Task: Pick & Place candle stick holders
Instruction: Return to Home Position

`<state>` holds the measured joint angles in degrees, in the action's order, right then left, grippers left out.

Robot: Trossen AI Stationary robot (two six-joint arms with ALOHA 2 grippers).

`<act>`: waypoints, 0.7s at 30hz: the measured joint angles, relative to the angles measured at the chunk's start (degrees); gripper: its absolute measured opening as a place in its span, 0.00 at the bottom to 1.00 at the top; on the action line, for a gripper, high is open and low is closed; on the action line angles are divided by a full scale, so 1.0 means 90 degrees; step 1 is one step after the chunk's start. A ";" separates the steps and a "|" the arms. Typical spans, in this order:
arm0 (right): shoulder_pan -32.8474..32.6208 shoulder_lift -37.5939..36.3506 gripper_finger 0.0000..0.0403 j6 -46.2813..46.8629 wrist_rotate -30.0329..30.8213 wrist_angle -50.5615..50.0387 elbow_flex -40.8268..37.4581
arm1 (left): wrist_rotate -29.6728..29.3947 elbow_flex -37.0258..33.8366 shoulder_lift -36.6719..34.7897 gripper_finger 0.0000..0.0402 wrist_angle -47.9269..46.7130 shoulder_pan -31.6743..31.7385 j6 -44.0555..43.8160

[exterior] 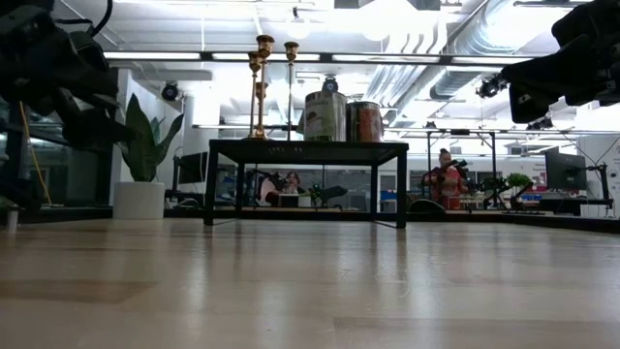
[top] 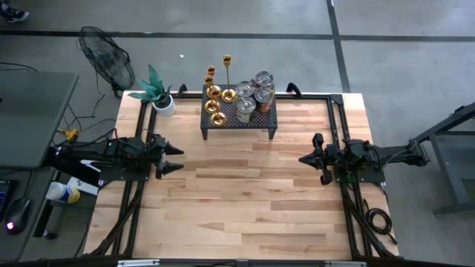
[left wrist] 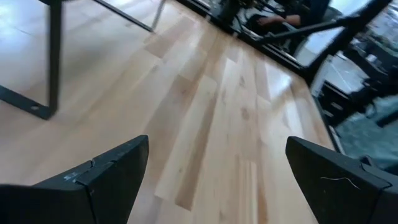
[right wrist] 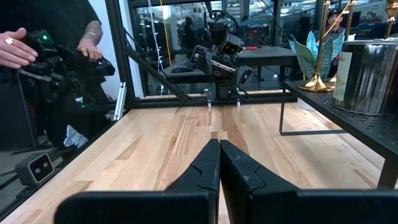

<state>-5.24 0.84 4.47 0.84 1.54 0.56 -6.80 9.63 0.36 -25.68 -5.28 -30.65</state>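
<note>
Brass candle stick holders (top: pixel 216 100) standing clustered on left end of black shelf (top: pixel 254 119), beside silver tins (top: pixel 256 93). I'm seeing left gripper (top: pixel 177 159) hovering over wooden table (top: pixel 237 208) at left edge, fingers spread wide; right gripper (top: pixel 303 158) hanging at right edge, fingers pressed together.

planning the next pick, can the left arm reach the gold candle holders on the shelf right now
Probably yes: the candle stick holders stand at the left end of the shelf, nearest the open left gripper, with only bare tabletop between them.
</note>
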 joint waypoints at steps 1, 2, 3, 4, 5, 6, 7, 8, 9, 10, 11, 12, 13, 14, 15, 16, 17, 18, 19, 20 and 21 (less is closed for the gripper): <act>0.0000 -0.0002 0.00 0.0000 0.0000 0.0000 0.0000 | 0.0107 -0.0002 0.0000 0.93 -0.0008 0.0000 0.0003; -0.0001 -0.0002 0.00 0.0000 0.0001 0.0000 0.0000 | 0.0220 0.0000 0.0000 0.93 -0.0052 0.0000 0.0024; 0.0000 -0.0002 0.00 0.0000 0.0000 0.0000 0.0000 | 0.0339 0.0000 0.0000 0.93 -0.0106 0.0000 0.0026; 0.0000 -0.0002 0.00 0.0000 0.0002 0.0000 0.0000 | 0.0459 0.0000 0.0002 0.93 -0.0135 0.0000 0.0028; 0.0000 -0.0002 0.00 0.0000 0.0002 0.0000 0.0000 | 0.0594 -0.0002 0.0002 0.93 -0.0155 0.0000 0.0026; -0.0001 -0.0002 0.00 0.0000 0.0000 0.0000 0.0000 | 0.0694 -0.0001 0.0001 0.93 -0.0157 0.0000 0.0033; 0.0000 -0.0002 0.00 0.0000 0.0000 0.0000 0.0000 | 0.0773 0.0000 0.0000 0.93 -0.0146 0.0000 0.0036; 0.0000 -0.0002 0.00 0.0000 0.0000 0.0000 0.0000 | 0.0846 -0.0001 0.0000 0.93 -0.0132 0.0000 0.0037; 0.0000 -0.0002 0.00 0.0000 0.0001 0.0000 0.0000 | 0.0870 0.0000 0.0000 0.93 -0.0127 -0.0002 0.0038; -0.0002 -0.0002 0.00 0.0000 0.0000 -0.0002 0.0000 | 0.0870 0.0000 0.0000 0.93 -0.0127 0.0000 0.0041; 0.0000 -0.0002 0.00 0.0000 0.0002 -0.0002 0.0000 | 0.0859 -0.0001 0.0008 0.93 -0.0131 0.0000 0.0041; 0.0000 -0.0002 0.00 0.0000 0.0002 0.0000 0.0000 | 0.0834 -0.0002 0.0046 0.93 -0.0142 0.0000 0.0041; 0.0000 -0.0002 0.00 0.0000 0.0000 0.0000 0.0000 | 0.0830 0.0000 0.0101 0.93 -0.0149 0.0000 0.0041; 0.0000 -0.0002 0.00 0.0000 0.0000 0.0000 0.0000 | 0.0828 0.0000 0.0117 0.93 -0.0149 0.0000 0.0041; 0.0000 -0.0002 0.00 0.0000 0.0002 -0.0001 0.0000 | 0.0822 -0.0002 0.0114 0.93 -0.0148 0.0000 0.0041; 0.0000 -0.0002 0.00 0.0000 0.0001 0.0000 0.0000 | 0.0820 -0.0002 0.0107 0.93 -0.0145 0.0000 0.0041; 0.0000 -0.0002 0.00 0.0000 0.0000 0.0000 0.0000 | 0.0820 -0.0002 0.0103 0.93 -0.0144 0.0000 0.0040; 0.0000 -0.0002 0.00 -0.0001 0.0002 -0.0001 0.0000 | 0.0817 -0.0002 0.0103 0.93 -0.0148 0.0000 0.0041; 0.0000 -0.0002 0.00 0.0000 0.0000 0.0000 0.0000 | 0.0813 -0.0002 0.0107 0.93 -0.0150 0.0000 0.0041; 0.0000 -0.0002 0.00 0.0000 0.0000 0.0000 0.0000 | 0.0813 -0.0002 0.0108 0.93 -0.0149 0.0000 0.0041; 0.0000 -0.0002 0.00 0.0000 0.0000 0.0000 0.0000 | 0.0813 -0.0002 0.0107 0.93 -0.0149 0.0000 0.0040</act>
<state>-5.23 0.82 4.47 0.84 1.54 0.56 0.51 9.61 1.32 -27.03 -5.28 -30.29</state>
